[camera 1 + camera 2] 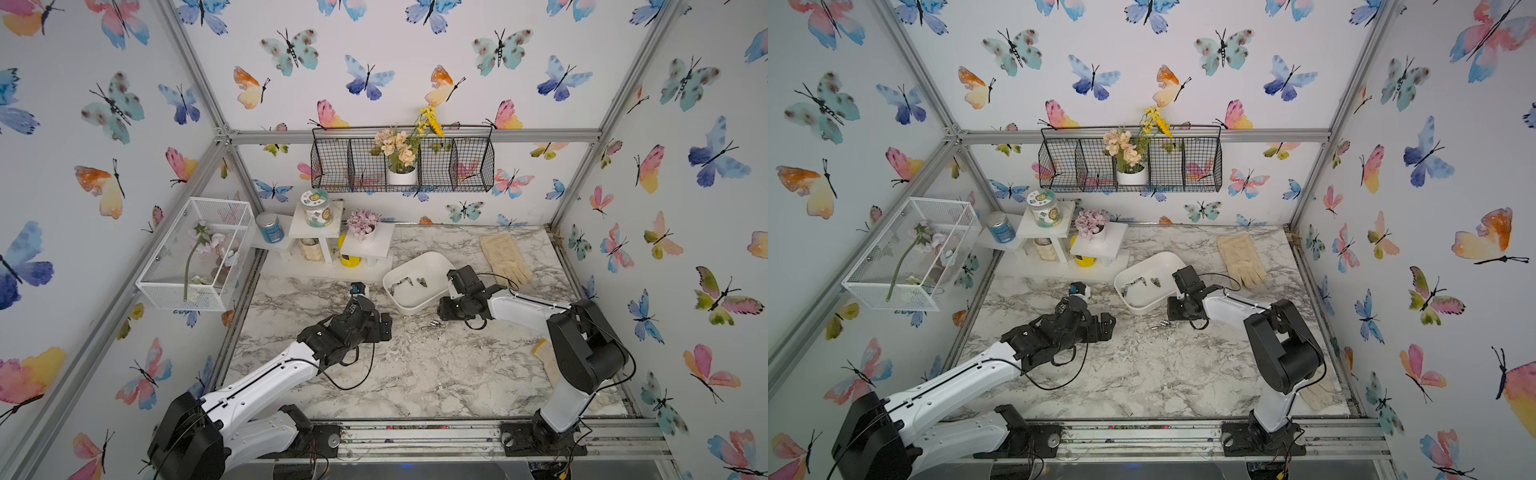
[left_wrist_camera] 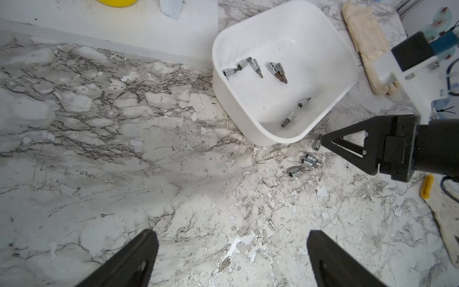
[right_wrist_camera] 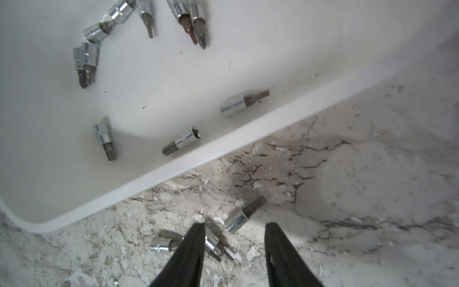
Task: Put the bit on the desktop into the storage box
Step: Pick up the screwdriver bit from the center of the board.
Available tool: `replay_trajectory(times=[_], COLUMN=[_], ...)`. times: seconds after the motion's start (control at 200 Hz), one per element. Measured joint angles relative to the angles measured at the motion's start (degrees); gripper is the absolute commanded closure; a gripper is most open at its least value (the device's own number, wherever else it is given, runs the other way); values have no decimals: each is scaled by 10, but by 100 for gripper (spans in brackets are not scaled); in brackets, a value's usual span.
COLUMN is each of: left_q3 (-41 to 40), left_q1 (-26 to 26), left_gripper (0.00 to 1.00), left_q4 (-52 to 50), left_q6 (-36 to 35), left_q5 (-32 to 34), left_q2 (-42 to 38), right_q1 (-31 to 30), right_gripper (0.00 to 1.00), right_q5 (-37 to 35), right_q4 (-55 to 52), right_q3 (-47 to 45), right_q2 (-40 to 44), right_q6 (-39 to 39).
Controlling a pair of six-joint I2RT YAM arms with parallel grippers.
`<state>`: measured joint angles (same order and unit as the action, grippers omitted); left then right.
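Right wrist view: bit (image 3: 244,215) flat on counter (image 3: 347,198) beside box (image 3: 173,174), long axis along rim, dark tip away from half-open, empty right tool (image 3: 234,225). Counted: at least three on counter, at least nine in box. Left tool (image 2: 231,232) wide, empty.

Shiny metal bits (image 3: 244,216), smooth white plastic storage box (image 2: 268,140), scuffed, flaking marble-patterned desktop (image 2: 124,174).

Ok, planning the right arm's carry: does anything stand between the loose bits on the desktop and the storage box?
Nothing visible. The loose bits lie on bare desktop just outside the storage box; only its rim wall must be cleared.
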<state>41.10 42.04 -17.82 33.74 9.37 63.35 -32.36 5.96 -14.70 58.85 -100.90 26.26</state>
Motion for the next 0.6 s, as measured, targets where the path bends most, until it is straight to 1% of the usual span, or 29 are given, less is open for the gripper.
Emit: replay_trajectory(times=[0.27,0.42,0.496,0.601], left_q3=[-10,-10,-10,-10], left_q1=[0,0,0,0], left_gripper=[1,1,1,1], left_q4=[0,0,1,4], left_q6=[2,2,2,2], left_q5=[0,0,0,-1], left_q2=[-1,-1,-1,-1], right_q1=[0,0,0,0], right_gripper=[60,64,68,70], right_q5=[-2,-6,-9,-15], right_q4=[-3,-3,-6,-11], right_q3=[7,11,17,25], right_q2=[-21,-28,-36,-42], right_q6=[2,-2,-5,-9])
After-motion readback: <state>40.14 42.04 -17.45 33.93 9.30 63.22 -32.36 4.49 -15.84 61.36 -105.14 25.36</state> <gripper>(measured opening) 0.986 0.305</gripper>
